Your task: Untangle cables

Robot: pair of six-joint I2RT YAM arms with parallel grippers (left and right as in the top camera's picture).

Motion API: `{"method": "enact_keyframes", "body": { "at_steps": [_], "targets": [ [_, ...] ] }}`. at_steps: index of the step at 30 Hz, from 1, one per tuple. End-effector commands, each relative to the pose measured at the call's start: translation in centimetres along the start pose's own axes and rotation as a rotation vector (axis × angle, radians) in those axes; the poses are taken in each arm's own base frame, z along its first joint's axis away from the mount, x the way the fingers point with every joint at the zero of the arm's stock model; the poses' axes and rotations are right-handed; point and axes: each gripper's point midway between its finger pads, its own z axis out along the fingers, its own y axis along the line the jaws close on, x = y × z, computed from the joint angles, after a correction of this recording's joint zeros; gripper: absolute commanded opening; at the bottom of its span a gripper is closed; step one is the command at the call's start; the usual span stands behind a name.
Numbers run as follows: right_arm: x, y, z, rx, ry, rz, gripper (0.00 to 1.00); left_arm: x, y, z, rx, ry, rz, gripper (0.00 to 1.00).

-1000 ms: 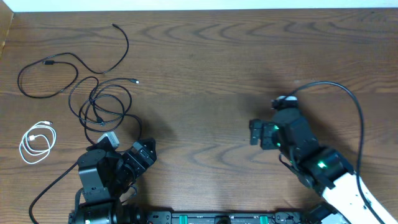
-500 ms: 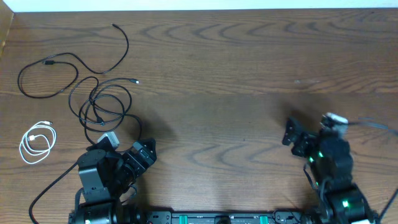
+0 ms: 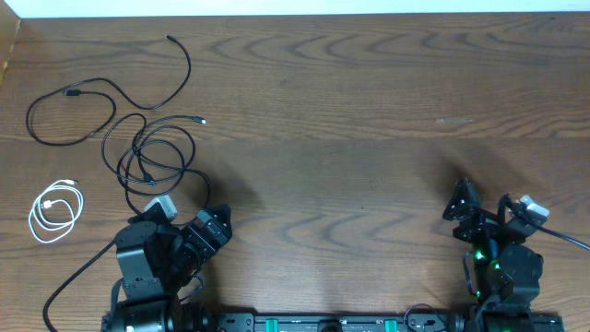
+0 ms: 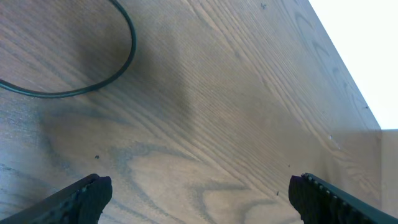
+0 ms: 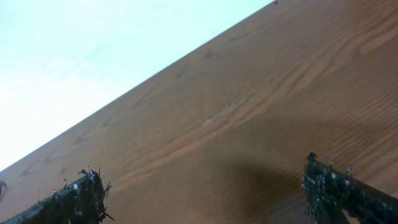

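Three cables lie on the left of the table in the overhead view. One long black cable snakes from the far left toward the back. A second black cable lies in loose overlapping loops just in front of it. The white cable is a small coil at the left edge. My left gripper is open and empty, just in front of and right of the black loops. In the left wrist view an arc of black cable shows beyond the gripper. My right gripper is open and empty at the near right, far from the cables.
The wooden table ends at a white wall along the back. The arms' bases and a black rail line the near edge. A thick black robot cable trails from the right wrist.
My right arm has moved further to the right over the table, still open. The left arm and the cables have not moved.
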Motion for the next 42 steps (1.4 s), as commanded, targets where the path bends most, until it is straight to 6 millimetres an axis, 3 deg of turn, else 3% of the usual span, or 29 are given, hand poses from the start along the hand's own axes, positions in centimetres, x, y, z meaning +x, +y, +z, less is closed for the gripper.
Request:
{"method": "enact_keyframes", "body": {
  "at_steps": [1,15,26,42],
  "targets": [
    [-0.2,-0.7,-0.1,0.017,-0.039,-0.008,0.99,-0.1,-0.2,-0.1,0.005,-0.001,0.015,0.96],
    [-2.1,-2.8,-0.5,0.096,-0.152,-0.036,0.99,-0.1,-0.2,-0.1,0.005,-0.001,0.015,0.96],
    [-2.7,-2.7,-0.1,0.08,-0.221,-0.095,0.99,-0.1,-0.2,-0.1,0.005,-0.001,0.015,0.96],
    [-2.5,-2.4,0.0,0.097,-0.197,-0.418,0.99,-0.1,-0.2,-0.1,0.005,-0.001,0.015,0.96]
  ]
}}
